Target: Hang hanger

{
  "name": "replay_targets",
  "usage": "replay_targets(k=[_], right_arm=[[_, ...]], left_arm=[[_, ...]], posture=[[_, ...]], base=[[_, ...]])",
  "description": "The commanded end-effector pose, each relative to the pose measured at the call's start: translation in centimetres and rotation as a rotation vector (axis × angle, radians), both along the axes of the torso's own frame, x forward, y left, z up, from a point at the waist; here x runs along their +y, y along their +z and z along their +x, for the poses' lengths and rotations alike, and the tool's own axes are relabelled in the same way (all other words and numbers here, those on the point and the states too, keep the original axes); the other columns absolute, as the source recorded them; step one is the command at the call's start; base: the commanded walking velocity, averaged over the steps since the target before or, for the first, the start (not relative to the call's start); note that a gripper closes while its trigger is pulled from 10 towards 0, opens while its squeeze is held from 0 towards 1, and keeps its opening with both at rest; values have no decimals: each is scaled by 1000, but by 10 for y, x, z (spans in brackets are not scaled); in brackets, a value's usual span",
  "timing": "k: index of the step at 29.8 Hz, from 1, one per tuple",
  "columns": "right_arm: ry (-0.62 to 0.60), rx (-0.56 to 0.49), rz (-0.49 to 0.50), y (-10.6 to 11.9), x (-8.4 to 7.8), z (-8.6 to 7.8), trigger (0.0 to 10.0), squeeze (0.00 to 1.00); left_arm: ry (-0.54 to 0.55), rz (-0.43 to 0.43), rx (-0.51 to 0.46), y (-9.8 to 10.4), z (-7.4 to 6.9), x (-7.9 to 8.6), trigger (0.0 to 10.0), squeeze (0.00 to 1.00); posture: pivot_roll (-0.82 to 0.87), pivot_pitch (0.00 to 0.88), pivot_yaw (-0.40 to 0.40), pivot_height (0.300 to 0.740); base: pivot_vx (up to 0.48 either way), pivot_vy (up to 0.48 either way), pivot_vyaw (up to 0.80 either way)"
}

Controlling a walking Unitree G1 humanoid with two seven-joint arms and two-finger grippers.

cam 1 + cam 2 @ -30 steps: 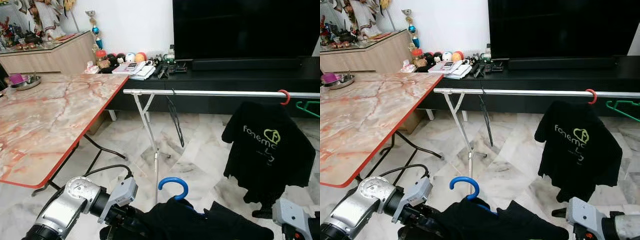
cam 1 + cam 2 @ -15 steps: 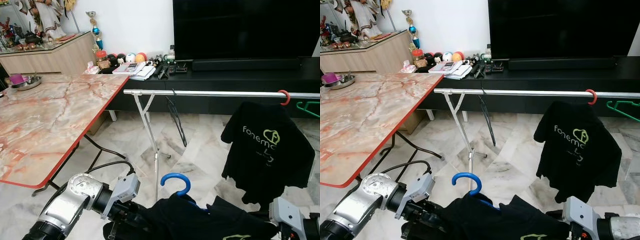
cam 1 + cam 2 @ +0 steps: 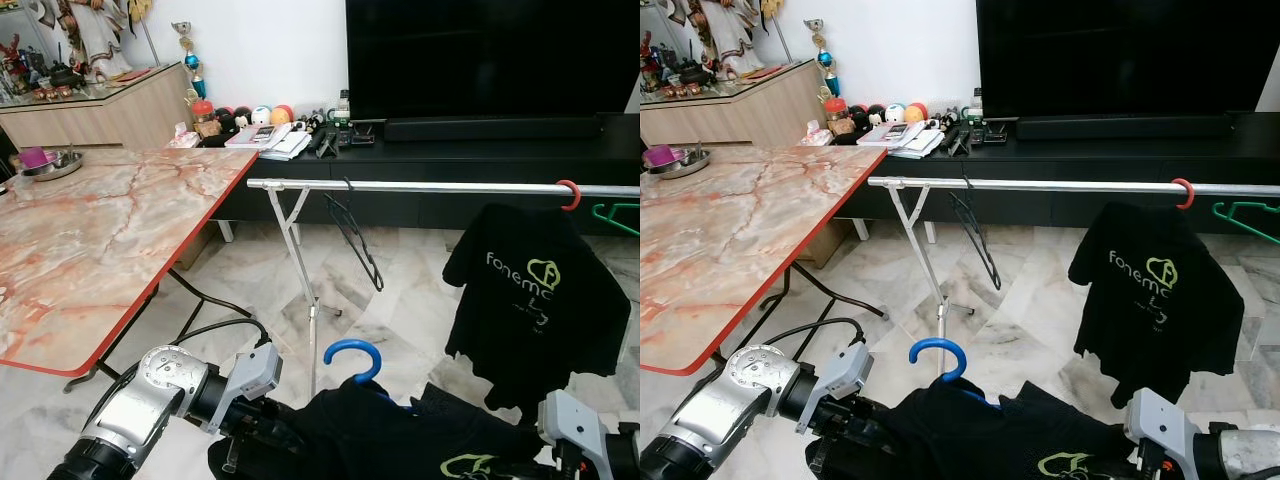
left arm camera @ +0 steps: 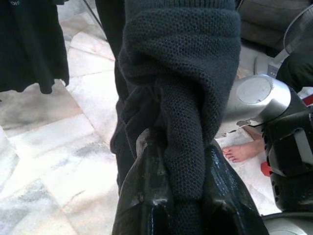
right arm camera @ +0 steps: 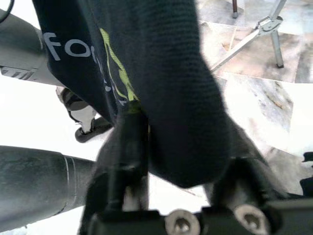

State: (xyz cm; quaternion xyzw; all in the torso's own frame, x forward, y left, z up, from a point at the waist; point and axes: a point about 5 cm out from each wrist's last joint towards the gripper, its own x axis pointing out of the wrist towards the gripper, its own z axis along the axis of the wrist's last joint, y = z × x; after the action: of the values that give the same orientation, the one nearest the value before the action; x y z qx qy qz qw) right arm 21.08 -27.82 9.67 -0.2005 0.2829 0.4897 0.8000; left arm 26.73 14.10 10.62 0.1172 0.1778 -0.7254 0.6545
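Left eye view: low in the middle of the frame, a black T-shirt (image 3: 400, 440) on a blue hanger (image 3: 351, 358) is held up between the two arms, the blue hook rising just in front of the rack's leg. The left claw (image 4: 176, 196) has its black fingers pinching a bunched fold of the dark knit fabric, and the right claw (image 5: 181, 171) grips the shirt's other side, its fingers closed over the cloth beside the green print. Across the upper middle runs the silver clothes rail (image 3: 440, 187), well above the blue hook. An empty black hanger (image 3: 355, 240) dangles from the rail left of centre. At the right, another black T-shirt (image 3: 540, 295) hangs from a red hook (image 3: 568, 193), with a green hanger (image 3: 618, 215) at the far right edge. The marble worktop (image 3: 90, 240) fills the left side.
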Motion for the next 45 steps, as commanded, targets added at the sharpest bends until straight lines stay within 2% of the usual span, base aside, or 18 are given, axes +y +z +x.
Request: replay_targets(k=[1,9,12,22,26,27,30,35,39,42,45], right_arm=[[-8,-26,8,3,0,3,0,0],[-4,-24,12,2,1,5,0,0],[-9,-26,7,2,0,5,0,0],[-14,-18,-5,1,-3,4,0,0],[-18,-8,-32,1,-6,3,0,0],[-22,-5,-47,0,-9,2,0,0],[-26,-2,-65,0,-12,2,0,0],[-30,2,-92,1,-15,2,0,0],[-34,4,-110,0,-18,2,0,0],[-34,4,-119,0,-19,2,0,0],[-34,5,-123,0,-20,2,0,0]], left_arm=[[23,-2,-47,9,7,5,0,0],[37,-7,-57,9,9,4,0,0],[85,-9,-77,12,16,6,0,0],[74,12,-87,14,17,11,0,0],[119,63,-108,10,23,15,0,0],[194,102,-134,6,30,18,0,0],[265,188,-175,-3,37,24,0,0],[288,223,-177,-10,37,29,0,0],[253,327,-193,-21,33,37,0,0],[233,345,-197,-25,31,38,0,0],[229,276,-176,-24,29,35,0,0]], posture=[[-12,0,93,740],[-10,0,93,740],[-9,0,93,740],[-11,0,95,740],[-9,0,92,740],[-11,0,91,740],[-13,0,91,740],[-13,0,92,740],[-14,0,91,740],[-14,0,90,740],[-14,0,89,740]], base=[[0,0,0],[0,0,0],[0,0,0],[0,0,0],[0,0,0],[0,0,0],[0,0,0],[0,0,0],[0,0,0],[0,0,0],[0,0,0]])
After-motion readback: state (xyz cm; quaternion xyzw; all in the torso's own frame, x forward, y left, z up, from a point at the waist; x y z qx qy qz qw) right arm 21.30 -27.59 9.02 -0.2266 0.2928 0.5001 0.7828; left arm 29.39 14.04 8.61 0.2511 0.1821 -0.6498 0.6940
